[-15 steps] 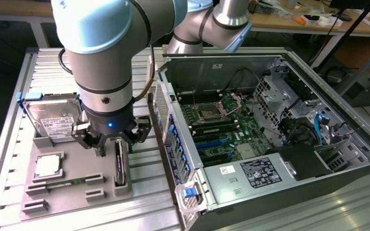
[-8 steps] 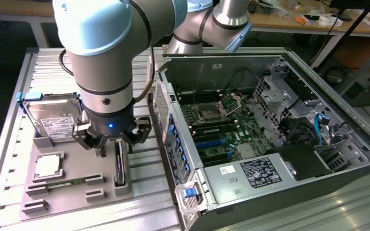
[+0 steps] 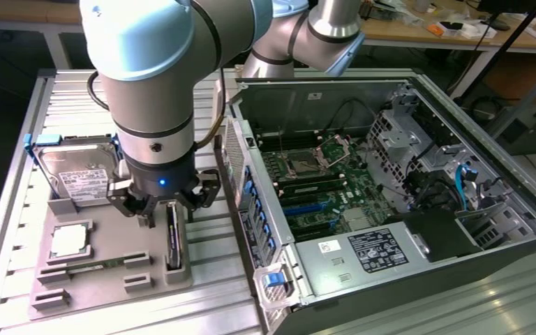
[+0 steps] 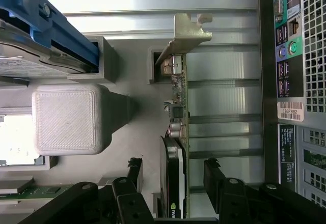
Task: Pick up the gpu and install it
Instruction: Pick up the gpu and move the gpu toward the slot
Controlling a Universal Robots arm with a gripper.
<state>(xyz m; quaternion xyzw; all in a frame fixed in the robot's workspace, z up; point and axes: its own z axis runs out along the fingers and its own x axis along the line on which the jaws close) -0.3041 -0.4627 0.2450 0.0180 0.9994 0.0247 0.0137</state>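
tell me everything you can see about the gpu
The gpu is a thin card standing on its long edge in the slots of a gray holder tray, beside the open computer case. It shows a green board edge with small chips, a black cooler with a green logo, and a silver bracket at one end. The open gripper straddles it without touching either face.

Gpu point(image 3: 172, 236) upright on edge in holder point(image 3: 176, 276)

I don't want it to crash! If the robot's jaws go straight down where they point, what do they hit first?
Probably the graphics card, standing on edge in the gray holder. The open jaws straddle it, so their tips might reach the holder first; depth is unclear.
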